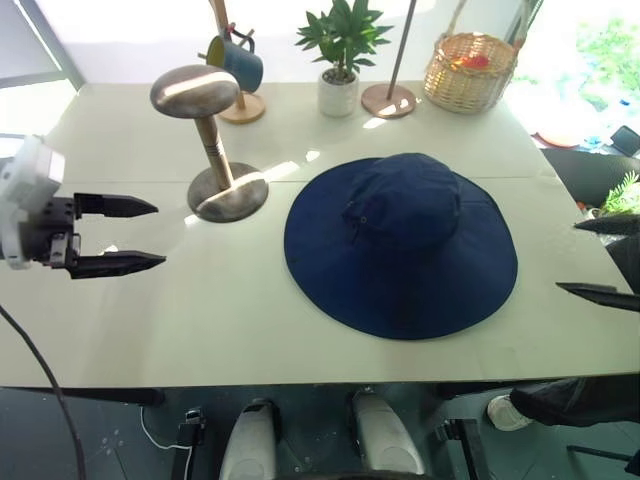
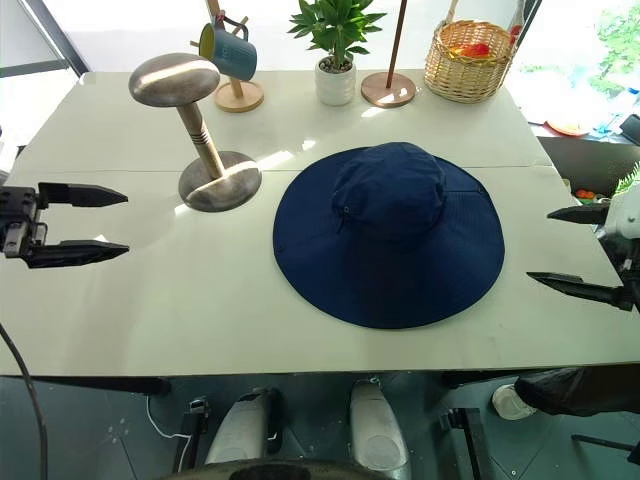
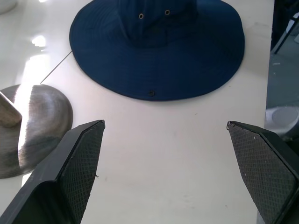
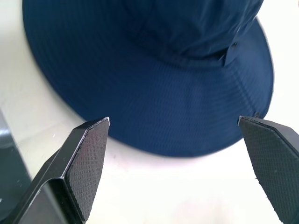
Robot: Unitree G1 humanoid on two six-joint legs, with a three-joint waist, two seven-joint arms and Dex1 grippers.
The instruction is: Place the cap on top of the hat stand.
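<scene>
you have the cap (image 1: 401,245) lying flat, brim down, on the white worktop (image 1: 230,320), crown up, just to the right of the hat stand (image 1: 213,140), whose round base sits near the brim without touching it. your left end effector (image 1: 125,236) hovers over the worktop's left edge with its fingers spread apart, holding nothing. your right end effector (image 2: 580,252) hangs at the right edge, beside the brim, fingers wide apart and empty too.
</scene>
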